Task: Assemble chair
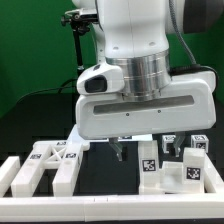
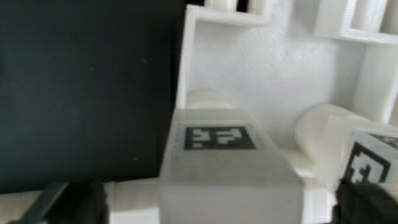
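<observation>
The chair is partly put together from white parts. In the wrist view a white blocky part (image 2: 222,175) with a square tag (image 2: 219,137) on its side lies between my gripper's (image 2: 217,206) dark fingers (image 2: 71,205). A gap shows on each side of the part, so the gripper is open around it and not touching. A rounded white part (image 2: 334,130) with its own tag lies right beside it. In the exterior view the gripper (image 1: 134,152) hangs low over the tagged parts (image 1: 150,162) at centre right. The arm's body hides what lies directly under it.
More white tagged parts lie at the exterior view's left (image 1: 48,165) and right (image 1: 192,168). Low white border rails (image 1: 110,206) run along the front. Beyond the straddled part a white frame piece (image 2: 267,60) lies on the black table (image 2: 89,90).
</observation>
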Motion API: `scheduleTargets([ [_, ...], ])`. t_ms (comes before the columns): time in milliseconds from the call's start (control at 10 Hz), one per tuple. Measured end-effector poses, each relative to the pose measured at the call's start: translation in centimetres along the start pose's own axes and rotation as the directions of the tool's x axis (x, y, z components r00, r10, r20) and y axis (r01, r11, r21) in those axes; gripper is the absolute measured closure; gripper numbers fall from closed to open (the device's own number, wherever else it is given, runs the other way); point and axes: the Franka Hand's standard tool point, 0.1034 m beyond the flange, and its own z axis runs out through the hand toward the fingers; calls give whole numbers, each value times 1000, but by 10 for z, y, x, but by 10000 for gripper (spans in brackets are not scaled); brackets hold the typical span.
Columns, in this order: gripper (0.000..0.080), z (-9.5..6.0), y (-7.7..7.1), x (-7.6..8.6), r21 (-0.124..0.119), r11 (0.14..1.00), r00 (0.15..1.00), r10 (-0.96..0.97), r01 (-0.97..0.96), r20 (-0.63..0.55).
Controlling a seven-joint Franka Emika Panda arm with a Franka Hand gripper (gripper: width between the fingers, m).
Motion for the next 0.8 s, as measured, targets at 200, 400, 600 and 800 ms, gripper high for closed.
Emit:
scheduleTargets([
  [200, 441, 0, -1, 0, 1, 990, 990, 139, -139, 1],
  [400, 514, 0, -1, 0, 1, 959, 959, 282, -282, 1],
  [600, 514, 1, -5, 7, 18, 897, 896, 442, -442, -48],
  [800, 514, 2, -14, 9, 59, 738, 735, 674, -672, -72],
])
